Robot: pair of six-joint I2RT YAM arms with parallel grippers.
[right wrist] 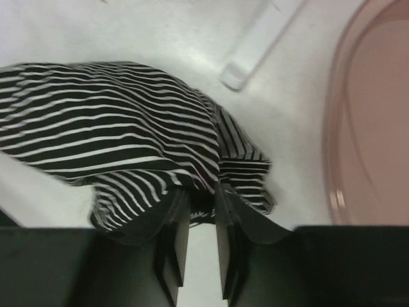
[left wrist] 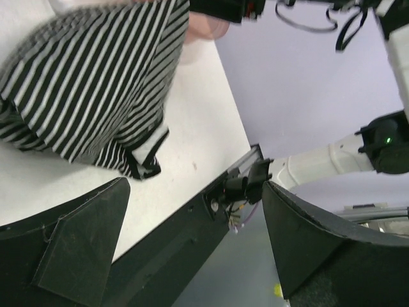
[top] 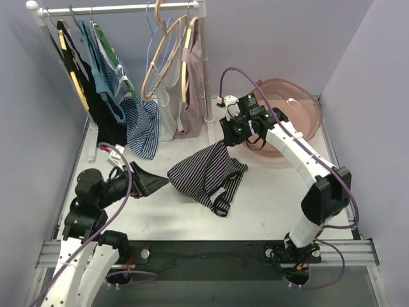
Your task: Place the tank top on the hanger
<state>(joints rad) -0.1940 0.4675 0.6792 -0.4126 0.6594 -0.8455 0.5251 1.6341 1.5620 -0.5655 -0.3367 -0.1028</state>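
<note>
The black-and-white striped tank top [top: 204, 171] lies bunched in the middle of the table, with one corner pulled up in a peak. My right gripper [top: 227, 142] sits at that peak. In the right wrist view its fingers stand a narrow gap apart [right wrist: 199, 192], with a fold of the tank top [right wrist: 115, 134] caught at the tips. My left gripper [top: 155, 182] hovers wide open just left of the top, holding nothing. The left wrist view shows the top [left wrist: 89, 77] beyond the spread gripper [left wrist: 195, 192]. The slim pale-blue hanger [top: 153, 35] hangs on the rail at the back.
A clothes rack [top: 121, 9] at the back left carries a black garment [top: 105, 121], a blue-and-white striped garment [top: 137, 125] and tan wooden hangers [top: 169, 54]. Its white foot [right wrist: 255, 45] lies near the top. A pink basin [top: 287, 112] stands at the back right.
</note>
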